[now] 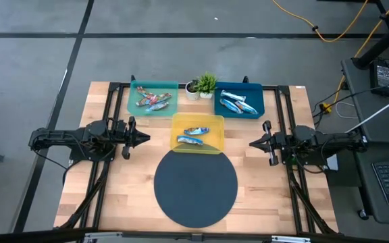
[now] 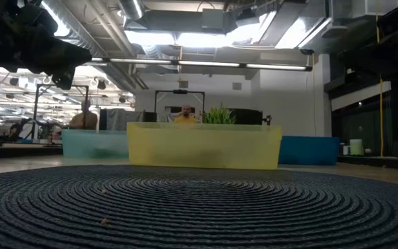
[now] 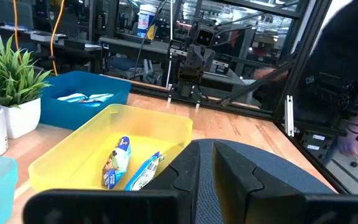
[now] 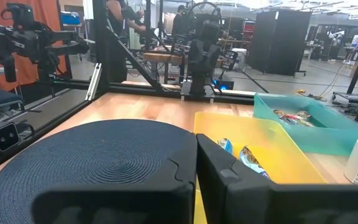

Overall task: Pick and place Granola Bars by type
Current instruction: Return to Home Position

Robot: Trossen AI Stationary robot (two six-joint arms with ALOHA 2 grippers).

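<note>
The left gripper (image 1: 146, 138) and right gripper (image 1: 252, 143) face each other above the table, each with its jaws pressed together. Between their tips sits the yellow tray (image 1: 211, 123) holding 2 Granola Bars (image 1: 195, 131). Others lie in the teal tray (image 1: 135, 88), beyond and beside the left jaws, and in the blue tray (image 1: 252, 91), beyond the right.

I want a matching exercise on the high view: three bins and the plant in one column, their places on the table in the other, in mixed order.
1 green bin
2 yellow bin
3 blue bin
4 potted plant

a middle of the table, beside the round mat
b back row, left arm's side
c back row, right arm's side
d back row, between two bins

Pairs: 1-b, 2-a, 3-c, 4-d
</note>
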